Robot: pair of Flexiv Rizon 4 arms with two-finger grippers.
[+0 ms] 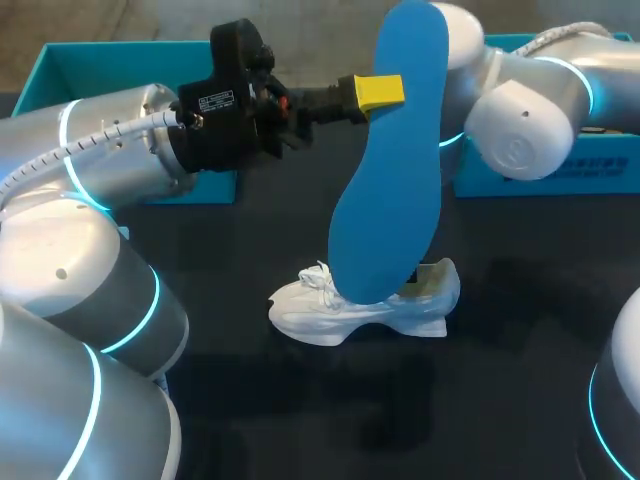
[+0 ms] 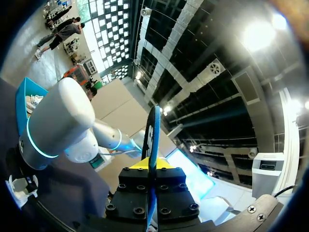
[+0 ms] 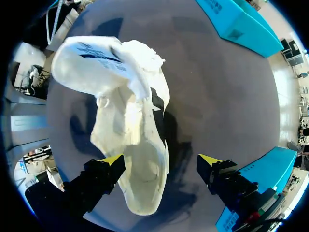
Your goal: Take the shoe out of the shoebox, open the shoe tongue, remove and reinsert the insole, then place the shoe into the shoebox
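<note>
The insole [image 1: 395, 160] looks like smooth matt foam, the shoe [image 1: 330, 320] like soft white cloth, the table [image 1: 520, 340] is matt and dark, and the left arm [image 1: 100, 150] has a glossy silver shell.

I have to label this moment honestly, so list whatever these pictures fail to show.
- Head view: the insole covers the opening of the shoe and most of the right gripper.
- Head view: the arms and the picture's edge hide the insides of the boxes.
- Left wrist view: the insole stands edge-on in the left gripper, so neither face shows.
- Right wrist view: the raised tongue hides the shoe's toe.
</note>
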